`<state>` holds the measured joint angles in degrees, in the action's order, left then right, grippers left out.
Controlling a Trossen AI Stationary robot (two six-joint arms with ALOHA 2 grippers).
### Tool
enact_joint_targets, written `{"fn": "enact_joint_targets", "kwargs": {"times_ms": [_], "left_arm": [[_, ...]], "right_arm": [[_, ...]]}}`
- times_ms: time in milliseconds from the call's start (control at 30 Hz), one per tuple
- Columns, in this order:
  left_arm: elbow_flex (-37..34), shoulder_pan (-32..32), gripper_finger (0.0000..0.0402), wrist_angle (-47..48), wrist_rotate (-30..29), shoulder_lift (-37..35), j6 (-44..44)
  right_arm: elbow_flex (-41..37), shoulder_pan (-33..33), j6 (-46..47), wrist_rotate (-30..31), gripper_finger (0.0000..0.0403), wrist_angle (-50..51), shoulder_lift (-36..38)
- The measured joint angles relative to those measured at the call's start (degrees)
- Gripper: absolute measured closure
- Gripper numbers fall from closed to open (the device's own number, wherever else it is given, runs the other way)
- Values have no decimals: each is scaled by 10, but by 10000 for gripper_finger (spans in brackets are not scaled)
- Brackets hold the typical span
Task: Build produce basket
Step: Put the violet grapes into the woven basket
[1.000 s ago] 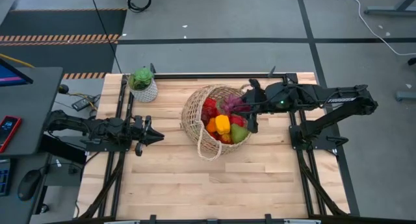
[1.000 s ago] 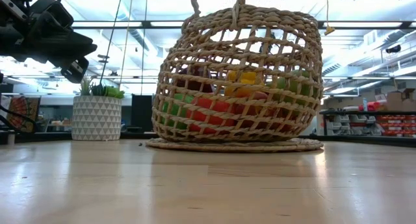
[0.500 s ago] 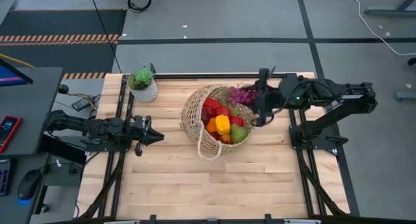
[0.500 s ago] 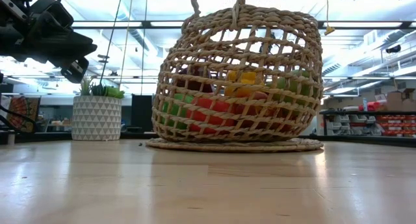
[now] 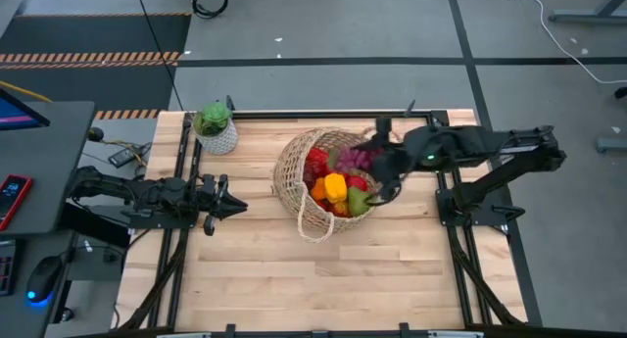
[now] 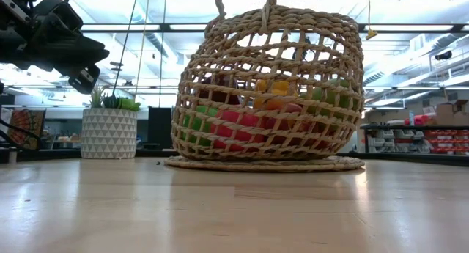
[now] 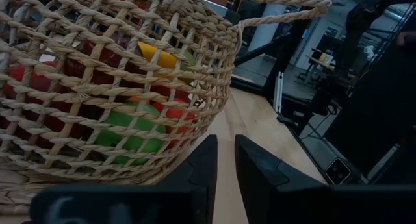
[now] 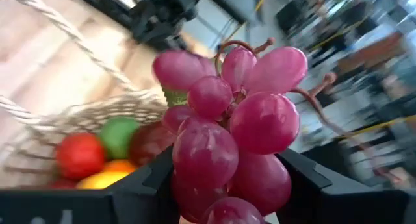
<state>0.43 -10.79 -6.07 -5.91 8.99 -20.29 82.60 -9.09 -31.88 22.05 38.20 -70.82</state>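
The tan wicker basket (image 5: 312,186) stands mid-table on its flat base (image 6: 264,163), one loop handle (image 5: 315,220) toward the near edge. In it lie produce: a yellow pepper (image 5: 336,187), red pieces (image 5: 315,164) and a green piece (image 5: 361,201). My right gripper (image 5: 377,171) is over the basket's right rim, shut on a bunch of purple grapes (image 8: 227,133). My left gripper (image 5: 233,204) waits slightly open and level, left of the basket, touching nothing; its fingers (image 7: 203,169) point at the basket wall (image 7: 97,87). My right gripper pinches the grape bunch between its two fingers (image 8: 149,178), on the bunch's lower grapes (image 8: 201,165). It comes from the table's right, slanting down. The bunch is lifted clear above the basket, its brown stem (image 8: 227,47) sticking out past the fingers.
A small white pot with a green plant (image 5: 216,127) stands at the table's far left corner. Dark frame rails (image 5: 186,171) run along the left and right edges. Bare wood (image 5: 323,279) lies between the basket and the near edge.
My right gripper has rolled about its own axis while staying shut on the grapes. It swung out toward the basket's far right rim, then came back over the basket's right side. The basket and its produce stayed put.
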Motion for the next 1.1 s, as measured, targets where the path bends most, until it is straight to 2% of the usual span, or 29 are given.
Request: {"fn": "enact_joint_targets", "kwargs": {"times_ms": [167,267,633,833,1000,1100], "left_arm": [[0,0,342,0,0,0,0],[0,0,346,0,0,0,0],[0,0,339,2,0,0,0],[0,0,344,2,0,0,0],[0,0,340,3,0,0,0],[0,0,338,3,0,0,0]], "right_arm": [[-39,25,23,-73,212,-12,-16],[-69,35,43,-95,212,-47,-25],[-164,76,170,-119,212,-99,-79],[-184,98,241,-121,211,-106,-105],[-185,120,268,-171,190,-119,-111],[-185,127,287,-176,168,-113,-112]]}}
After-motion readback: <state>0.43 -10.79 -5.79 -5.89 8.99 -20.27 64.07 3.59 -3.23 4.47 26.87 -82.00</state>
